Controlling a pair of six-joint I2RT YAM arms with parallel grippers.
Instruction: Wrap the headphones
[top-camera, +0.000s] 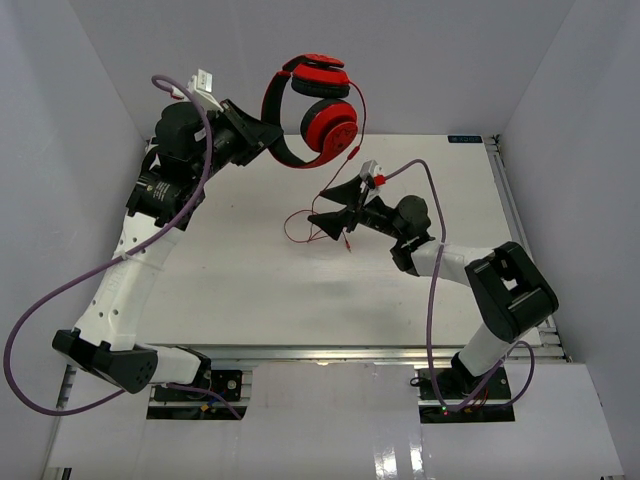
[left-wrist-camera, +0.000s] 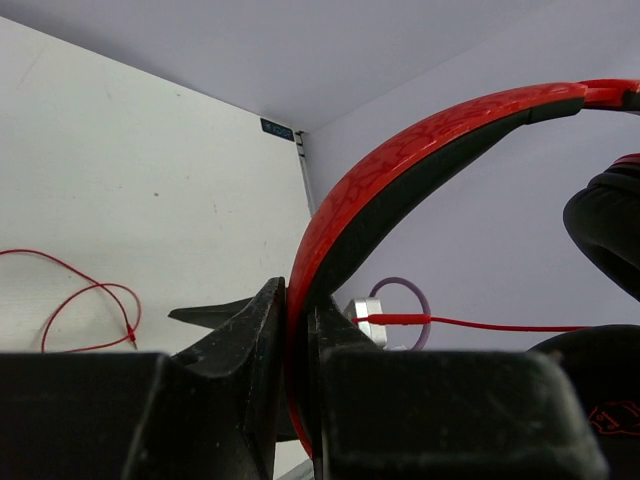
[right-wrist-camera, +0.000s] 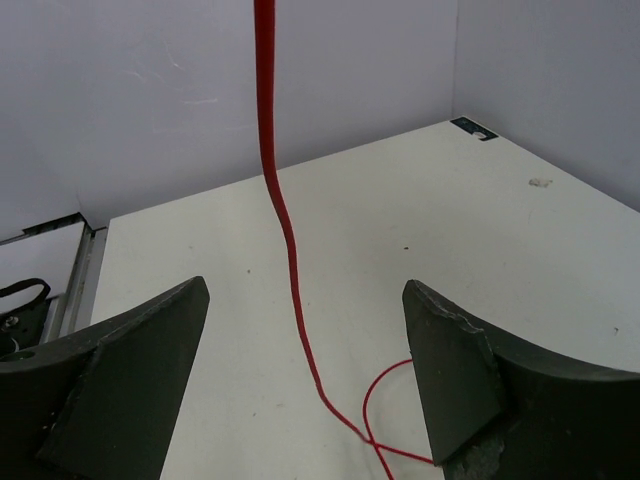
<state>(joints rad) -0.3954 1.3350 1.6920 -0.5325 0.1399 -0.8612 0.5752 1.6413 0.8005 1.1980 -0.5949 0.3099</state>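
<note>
The red headphones (top-camera: 318, 110) hang in the air at the back, held by the headband (left-wrist-camera: 400, 170). My left gripper (top-camera: 262, 140) is shut on that headband; in the left wrist view both fingers (left-wrist-camera: 250, 330) pinch it. The thin red cord (top-camera: 358, 125) drops from the ear cup to the table and lies in loose loops (top-camera: 305, 225). My right gripper (top-camera: 335, 203) is open and well above the table. The cord (right-wrist-camera: 290, 250) hangs down between its two spread fingers (right-wrist-camera: 450, 350), touching neither. A cord loop also shows on the table in the left wrist view (left-wrist-camera: 90, 310).
Grey walls close in the white table (top-camera: 250, 280) at the back and both sides. Thick purple cables (top-camera: 60, 300) trail from both arms. A metal rail (top-camera: 510, 210) runs along the table's right edge.
</note>
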